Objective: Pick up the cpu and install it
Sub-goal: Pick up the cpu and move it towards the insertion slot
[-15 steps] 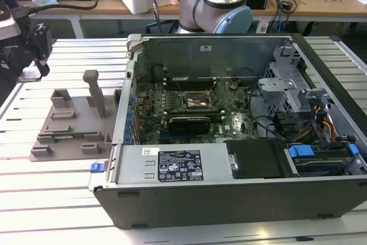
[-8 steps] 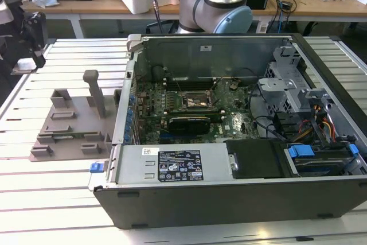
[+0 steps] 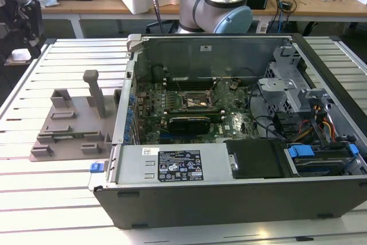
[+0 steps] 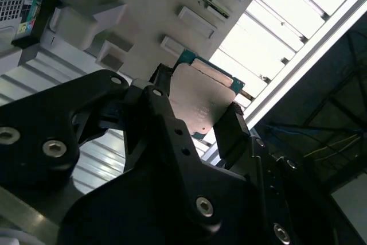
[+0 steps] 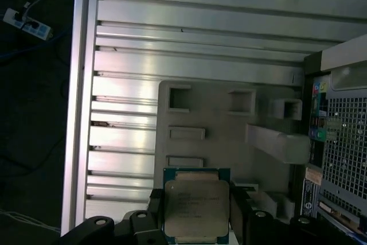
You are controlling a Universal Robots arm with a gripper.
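Note:
In both wrist views my gripper (image 4: pixel 198 107) (image 5: pixel 196 215) is shut on the cpu (image 4: pixel 202 90) (image 5: pixel 196 207), a flat square chip with a silver-grey top and a green rim. Black fingers (image 4: pixel 230 133) (image 5: pixel 238 210) press on two opposite edges of it. The chip hangs in the air above the grey plastic holder tray (image 4: pixel 143 10) (image 5: pixel 221 121), which lies on the slatted table beside the computer. In the exterior view the open computer case (image 3: pixel 229 193) shows its motherboard with the black socket frame (image 3: pixel 195 102) near the middle, and the holder tray (image 3: pixel 69 136) sits at the exterior view's left of the case.
The tray carries a tall upright post (image 3: pixel 96 93) and several raised blocks. The case walls (image 3: pixel 129 90) rise around the motherboard, with a power supply (image 3: pixel 172 164), drive cages and cables (image 3: pixel 321 124) inside. The arm's base (image 3: pixel 221 4) stands behind the case. The table edge (image 5: pixel 77 113) is near.

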